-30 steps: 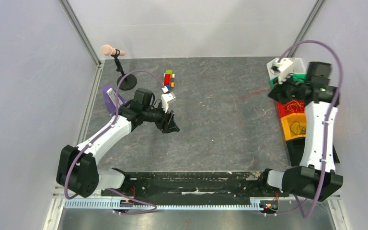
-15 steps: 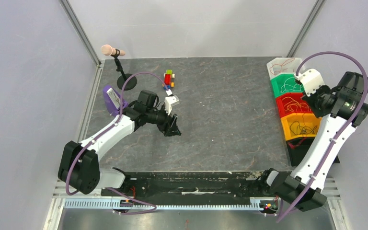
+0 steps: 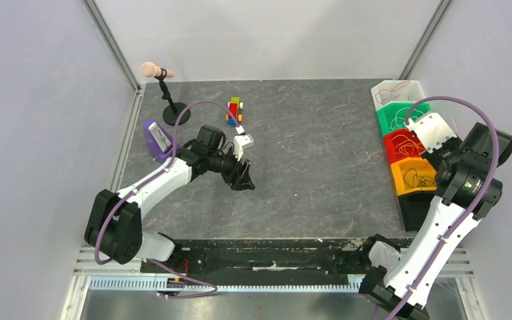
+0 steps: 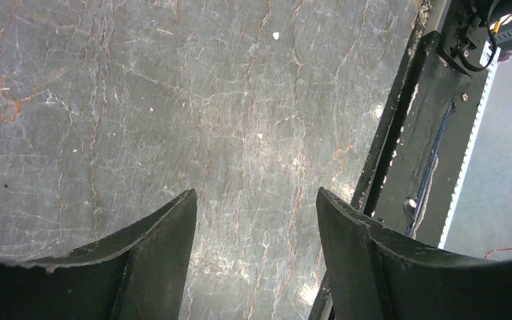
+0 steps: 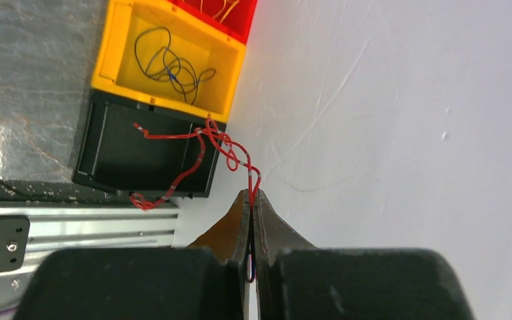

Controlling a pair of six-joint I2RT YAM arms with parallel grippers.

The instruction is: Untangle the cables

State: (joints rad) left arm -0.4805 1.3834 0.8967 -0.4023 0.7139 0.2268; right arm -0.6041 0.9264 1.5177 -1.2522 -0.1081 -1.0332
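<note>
Pinching, right gripper [image 5: 250,195]: clenched on thin red cable [image 5: 203,137], knotted loops hanging from the fingertips over black bin [image 5: 97,148], near right.
Left gripper [image 4: 253,200]: released, above veined grey table [image 4: 173,100].

The red cable [image 5: 229,152] runs out of sight inside the right tool [image 5: 251,195]; the wrist view's top edge crops the red bin [image 5: 238,23].

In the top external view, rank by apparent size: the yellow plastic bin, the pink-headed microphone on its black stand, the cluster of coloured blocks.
1-2. Yellow plastic bin and pink-headed microphone on black stand: too alike to rank; bin partly hidden.
3. Cluster of coloured blocks.
</note>
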